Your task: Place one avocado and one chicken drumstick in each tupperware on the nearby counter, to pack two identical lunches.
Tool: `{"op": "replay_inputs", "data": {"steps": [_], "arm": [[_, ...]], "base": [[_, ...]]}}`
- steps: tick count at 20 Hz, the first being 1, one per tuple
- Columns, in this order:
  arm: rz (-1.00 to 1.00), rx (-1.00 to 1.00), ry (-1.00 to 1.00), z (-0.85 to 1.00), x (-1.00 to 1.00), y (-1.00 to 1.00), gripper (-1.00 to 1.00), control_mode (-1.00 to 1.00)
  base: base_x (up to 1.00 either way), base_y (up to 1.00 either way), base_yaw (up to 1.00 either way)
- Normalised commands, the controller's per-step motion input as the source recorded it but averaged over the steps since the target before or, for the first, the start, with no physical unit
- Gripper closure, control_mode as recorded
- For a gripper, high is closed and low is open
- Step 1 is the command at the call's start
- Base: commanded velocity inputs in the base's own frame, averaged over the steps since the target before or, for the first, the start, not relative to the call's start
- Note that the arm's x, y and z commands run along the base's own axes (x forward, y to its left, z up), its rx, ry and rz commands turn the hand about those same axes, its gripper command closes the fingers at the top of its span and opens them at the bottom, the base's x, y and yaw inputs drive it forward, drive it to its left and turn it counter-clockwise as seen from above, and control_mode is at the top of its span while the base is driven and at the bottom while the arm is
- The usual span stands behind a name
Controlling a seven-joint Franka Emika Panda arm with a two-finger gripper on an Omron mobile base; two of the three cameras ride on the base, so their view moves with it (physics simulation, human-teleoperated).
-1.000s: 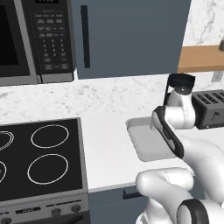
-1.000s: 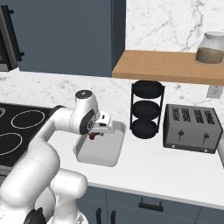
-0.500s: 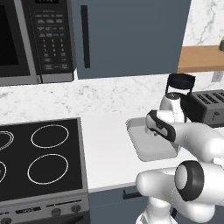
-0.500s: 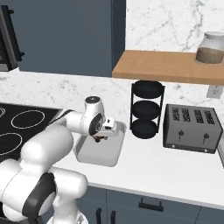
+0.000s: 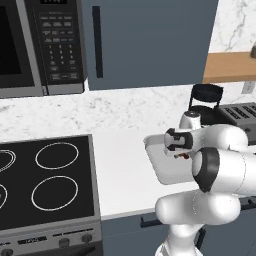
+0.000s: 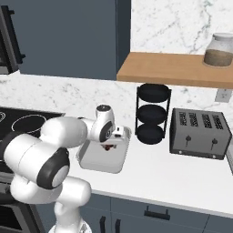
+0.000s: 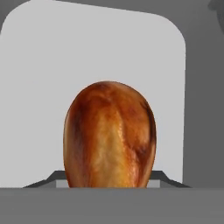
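My gripper is shut on a chicken drumstick, a small red-brown lump under the hand. It hangs just above the light-grey tupperware, which stands on the white marble counter. From the right, the gripper holds the drumstick over the far part of the tupperware. In the hand view the bulbous orange-brown drumstick covers the middle, with the tupperware's pale floor behind it. The avocado is out of view.
A black three-tier rack and a toaster stand to the right of the tupperware. The stove lies to its left, under a microwave. A wooden shelf with a jar hangs above.
The arm has folded down and forward, and the hand has carried the drumstick lower and further in over the tupperware. The grip has held.
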Motion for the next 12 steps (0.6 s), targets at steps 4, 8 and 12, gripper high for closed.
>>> {"op": "replay_inputs", "data": {"steps": [4,8,12], "arm": [[0.02,0.0,0.01,-0.34,0.34,-0.04,1.0,-1.0],[0.0,0.0,0.0,-0.29,0.31,0.0,-1.0,-1.0],[0.0,0.0,0.0,-0.05,0.07,0.0,-1.0,-1.0]], "base": [[0.0,0.0,0.0],[0.0,0.0,0.0],[0.0,0.0,0.0]]}}
